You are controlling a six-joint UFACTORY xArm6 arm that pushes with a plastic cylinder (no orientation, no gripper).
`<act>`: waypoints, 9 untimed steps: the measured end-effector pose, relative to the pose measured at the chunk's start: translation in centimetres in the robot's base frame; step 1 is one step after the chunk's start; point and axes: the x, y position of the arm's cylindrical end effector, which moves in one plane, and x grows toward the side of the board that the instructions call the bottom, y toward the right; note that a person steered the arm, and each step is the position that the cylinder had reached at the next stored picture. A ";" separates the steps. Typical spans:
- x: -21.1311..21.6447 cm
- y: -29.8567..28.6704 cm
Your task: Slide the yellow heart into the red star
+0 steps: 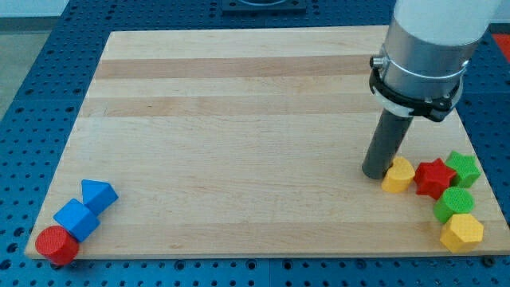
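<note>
The yellow heart lies near the board's right edge, in the lower right. The red star sits just to its right, touching or nearly touching it. My tip is on the board right at the heart's left side, in contact or almost so. The rod rises from there to the arm's grey-white body at the view's top right.
A green star sits right of the red star, a green round block below it, and a yellow hexagon at the lower right corner. At the lower left corner lie a blue triangle, a blue cube and a red cylinder. The wooden board lies on a blue perforated table.
</note>
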 end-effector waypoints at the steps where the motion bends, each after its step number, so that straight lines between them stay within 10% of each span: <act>1: 0.0 0.5; 4: 0.0 1.6; 9: -9.3 -17.2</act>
